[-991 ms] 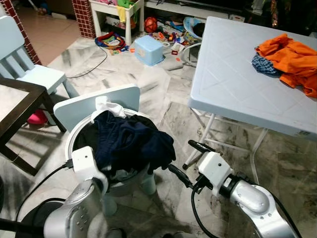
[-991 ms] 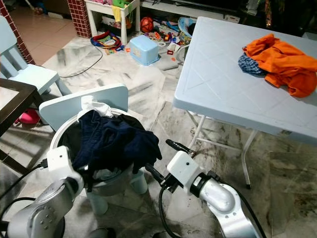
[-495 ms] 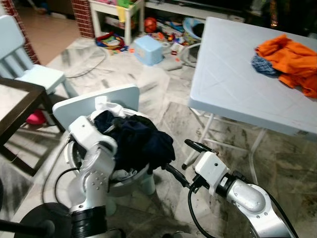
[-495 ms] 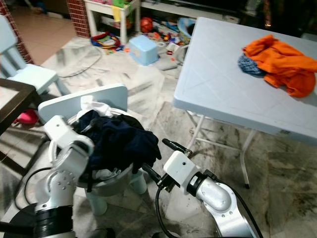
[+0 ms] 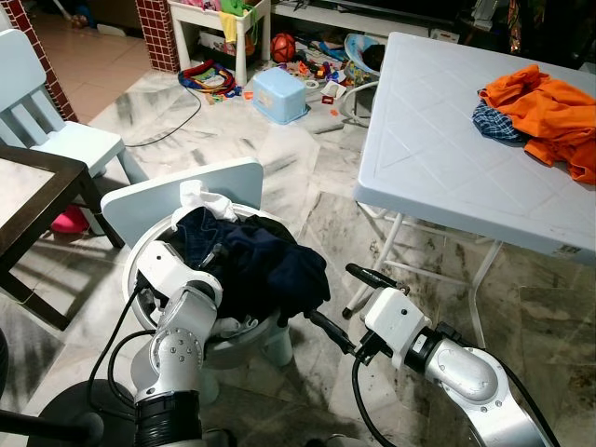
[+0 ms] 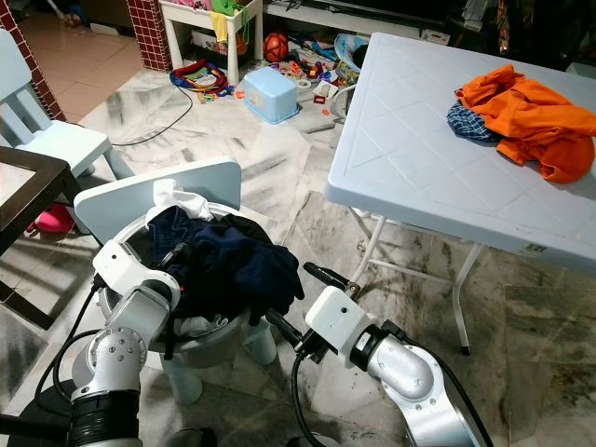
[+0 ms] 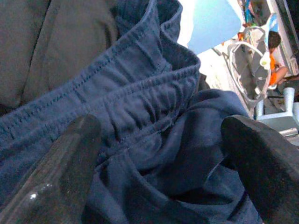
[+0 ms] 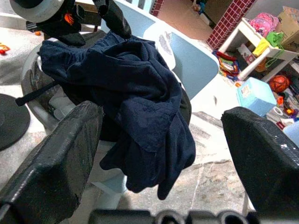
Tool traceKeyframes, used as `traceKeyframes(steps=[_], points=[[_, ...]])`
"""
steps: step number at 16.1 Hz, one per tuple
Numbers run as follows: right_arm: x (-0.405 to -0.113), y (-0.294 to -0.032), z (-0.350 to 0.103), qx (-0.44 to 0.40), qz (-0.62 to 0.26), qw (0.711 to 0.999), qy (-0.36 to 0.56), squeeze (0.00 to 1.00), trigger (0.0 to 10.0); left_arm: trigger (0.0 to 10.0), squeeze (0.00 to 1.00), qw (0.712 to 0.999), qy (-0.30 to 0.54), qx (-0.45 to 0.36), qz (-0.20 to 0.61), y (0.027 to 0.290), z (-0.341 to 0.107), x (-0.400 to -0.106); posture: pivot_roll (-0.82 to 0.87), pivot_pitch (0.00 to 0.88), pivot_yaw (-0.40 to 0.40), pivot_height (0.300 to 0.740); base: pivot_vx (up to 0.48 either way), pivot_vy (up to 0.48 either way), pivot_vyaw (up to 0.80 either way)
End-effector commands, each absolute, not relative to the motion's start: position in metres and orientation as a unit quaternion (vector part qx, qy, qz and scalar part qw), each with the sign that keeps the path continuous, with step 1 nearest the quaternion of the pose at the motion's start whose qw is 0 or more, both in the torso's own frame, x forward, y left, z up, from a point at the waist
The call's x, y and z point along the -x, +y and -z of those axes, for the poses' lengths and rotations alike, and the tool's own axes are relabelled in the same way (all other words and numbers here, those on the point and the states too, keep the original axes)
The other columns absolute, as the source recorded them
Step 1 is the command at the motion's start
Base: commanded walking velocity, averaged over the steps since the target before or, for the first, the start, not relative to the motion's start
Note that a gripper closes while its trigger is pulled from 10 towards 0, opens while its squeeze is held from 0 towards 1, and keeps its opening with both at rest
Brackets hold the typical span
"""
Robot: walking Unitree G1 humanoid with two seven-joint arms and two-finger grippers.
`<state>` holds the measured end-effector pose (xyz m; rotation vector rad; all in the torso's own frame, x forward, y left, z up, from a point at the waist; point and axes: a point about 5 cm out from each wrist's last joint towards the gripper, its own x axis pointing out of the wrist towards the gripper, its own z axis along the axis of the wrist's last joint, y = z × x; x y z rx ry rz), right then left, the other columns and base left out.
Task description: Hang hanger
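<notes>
Claws both spread: left claw (image 7: 154,154) noses the dark navy cloth garment (image 5: 251,265), apparently to grasp; right claw (image 5: 358,298) waits at four o'clock.

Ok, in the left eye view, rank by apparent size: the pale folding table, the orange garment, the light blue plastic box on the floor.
1. Pale folding table
2. Orange garment
3. Light blue plastic box, though it sits farther from the camera.
</notes>
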<state>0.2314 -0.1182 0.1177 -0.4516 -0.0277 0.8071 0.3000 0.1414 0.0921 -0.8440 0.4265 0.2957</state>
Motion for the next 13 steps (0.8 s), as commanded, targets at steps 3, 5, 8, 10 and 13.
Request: traceKeyframes(steps=[3,5,8,10,13], points=[[-0.230,-0.116,-0.116,0.221,-0.398,0.890,-0.014,0.00,10.0,10.0,0.00,0.830,0.262,0.471,-0.144,0.108,-0.059,-0.285,-0.07,0.116,-0.082,0.740,0.000,0.000,0.00],[-0.229,-0.118,-0.117,0.224,-0.398,0.889,-0.012,0.00,10.0,10.0,0.00,0.825,0.261,0.478,-0.152,0.107,-0.057,-0.287,-0.08,0.117,-0.089,0.740,0.000,0.000,0.00],[-0.228,-0.120,-0.116,0.228,-0.398,0.889,-0.010,0.00,10.0,0.0,0.00,0.823,0.248,0.480,-0.174,0.118,-0.046,-0.291,-0.08,0.117,-0.089,0.740,0.000,0.000,0.00],[-0.227,-0.119,-0.116,0.230,-0.399,0.888,-0.009,0.00,10.0,0.0,0.00,0.827,0.238,0.475,-0.182,0.125,-0.044,-0.295,-0.10,0.118,-0.088,0.740,0.000,0.000,0.00],[-0.226,-0.119,-0.114,0.234,-0.402,0.885,-0.007,0.00,10.0,0.0,0.00,0.845,0.222,0.448,-0.191,0.136,-0.045,-0.301,-0.09,0.117,-0.086,0.740,0.000,0.000,0.00]])
